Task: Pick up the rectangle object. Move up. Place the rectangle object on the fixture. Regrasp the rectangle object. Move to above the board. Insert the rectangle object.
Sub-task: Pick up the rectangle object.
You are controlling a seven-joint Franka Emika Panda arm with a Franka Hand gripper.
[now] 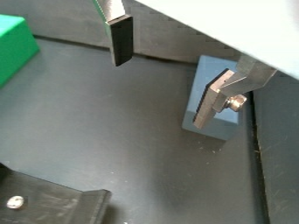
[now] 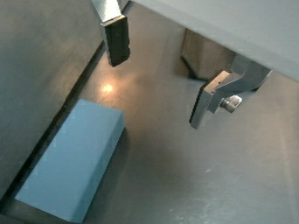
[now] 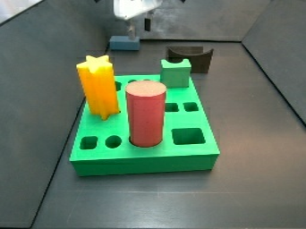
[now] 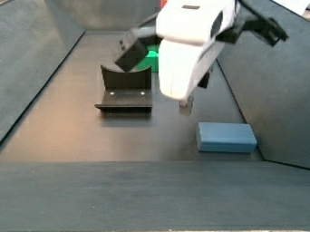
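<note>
The slate-blue rectangle object lies flat on the dark floor, showing in both wrist views (image 1: 219,122) (image 2: 70,166) and both side views (image 3: 123,42) (image 4: 227,137). My gripper (image 1: 163,79) (image 2: 160,83) is open and empty, its silver fingers (image 1: 118,39) wide apart. It hangs above the floor close beside the block (image 4: 191,98) (image 3: 141,22), not touching it. The dark fixture (image 3: 191,57) (image 4: 125,91) stands apart on the floor, and its plate shows in a wrist view (image 1: 47,206). The green board (image 3: 180,159) lies nearer in a side view, and its corner shows in a wrist view (image 1: 14,48).
On the board stand a red cylinder (image 3: 146,112), a yellow star piece (image 3: 98,87) and a small green notched block (image 3: 177,72). Grey walls close in the floor on the sides (image 4: 49,82).
</note>
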